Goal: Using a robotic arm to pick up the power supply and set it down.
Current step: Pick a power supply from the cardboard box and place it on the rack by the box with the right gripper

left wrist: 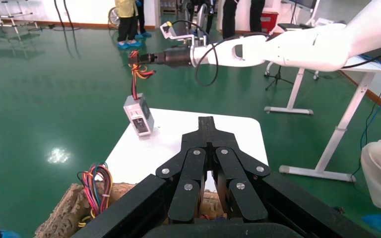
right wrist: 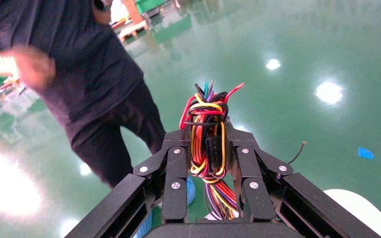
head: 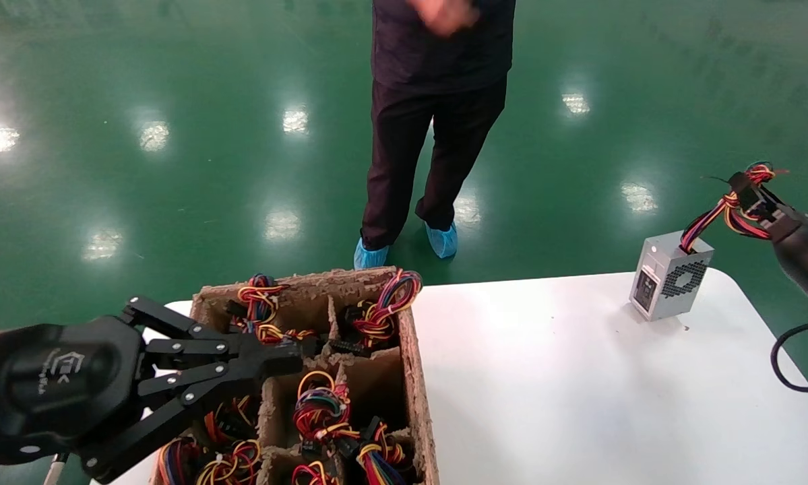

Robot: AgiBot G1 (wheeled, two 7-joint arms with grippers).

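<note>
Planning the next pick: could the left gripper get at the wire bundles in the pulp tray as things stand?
Probably yes: the left gripper, shut, hangs right over the open-topped tray, nothing covering the wire bundles.

Power supply (head: 670, 274) on table's (head: 552, 384) right.

A glossy green floor (head: 174, 101) spreads all around, speckled with bright reflections of overhead lights (head: 295, 120), and runs out ahead of the left gripper (left wrist: 207, 121) to a pale wall (left wrist: 39, 10) at the far end. A white table (head: 579, 391) with rounded corners stands on it, between the two grippers, and a person in dark trousers (head: 417, 155) and blue shoe covers (head: 442, 240) stands on the floor just beyond its far edge. Farther off beyond the left gripper, a second white table on white legs (left wrist: 345, 124) stands to one side, and other people (left wrist: 127, 17) stand near the wall.
</note>
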